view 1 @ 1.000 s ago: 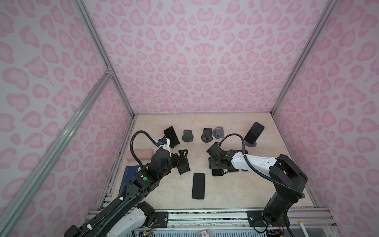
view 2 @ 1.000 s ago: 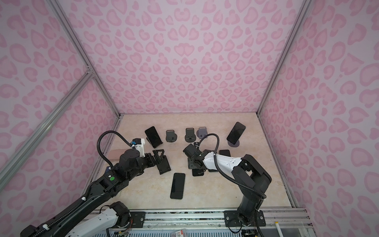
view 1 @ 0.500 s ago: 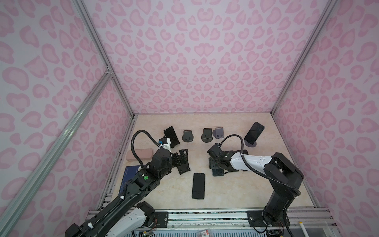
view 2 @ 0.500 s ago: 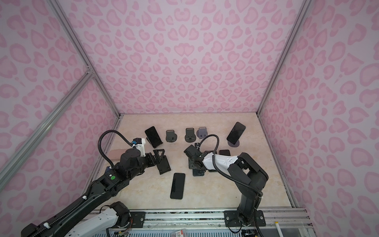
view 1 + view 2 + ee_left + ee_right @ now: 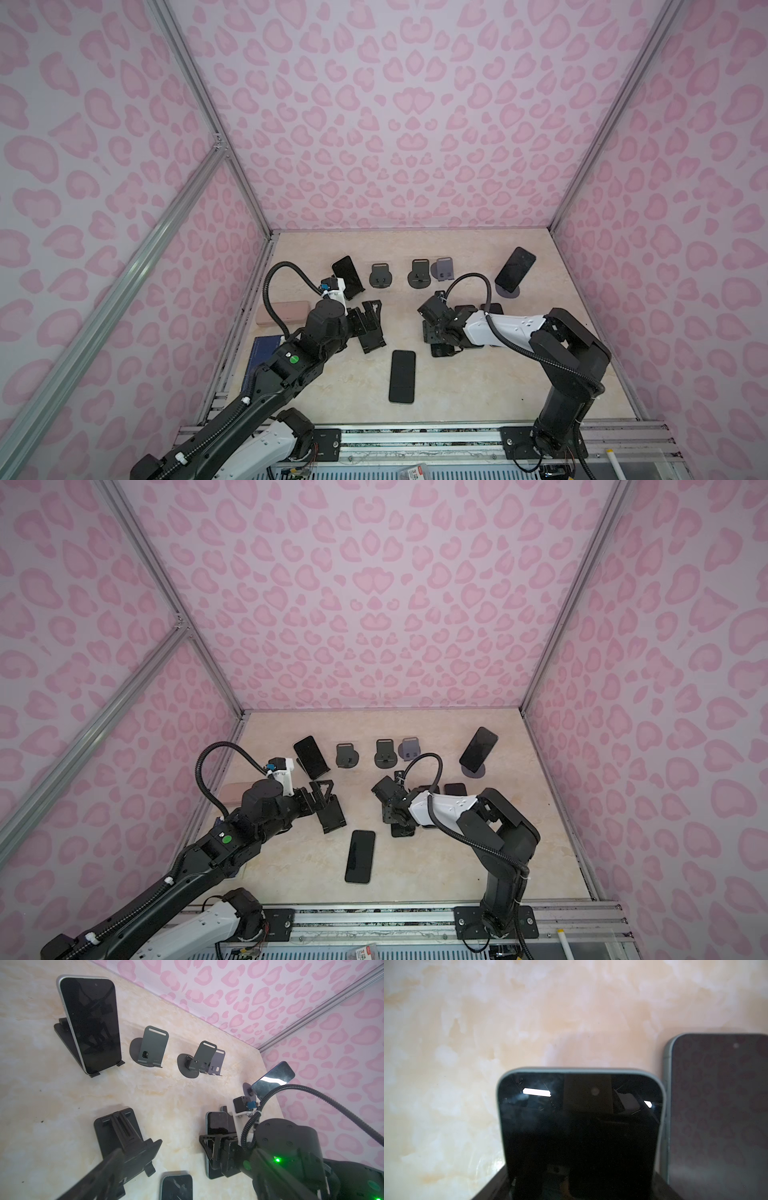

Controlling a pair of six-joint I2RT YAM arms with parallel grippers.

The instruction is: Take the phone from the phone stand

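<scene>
1. The right gripper (image 5: 434,338) has its jaws drawn narrow onto the long edges of the phone (image 5: 581,1126), whose top end sticks out past them.
2. The phone stand (image 5: 118,1132) sits bare, well apart at the phone's 9 o'clock in both top views. It is under the left gripper (image 5: 368,316), whose jaws stand wide.
3. The table (image 5: 478,386) is beige with a marble look; the walls (image 5: 395,124) carry pink heart-like blotches.
4. A red-and-white label (image 5: 415,471) at 6 o'clock by the front rail is too small to read.
</scene>
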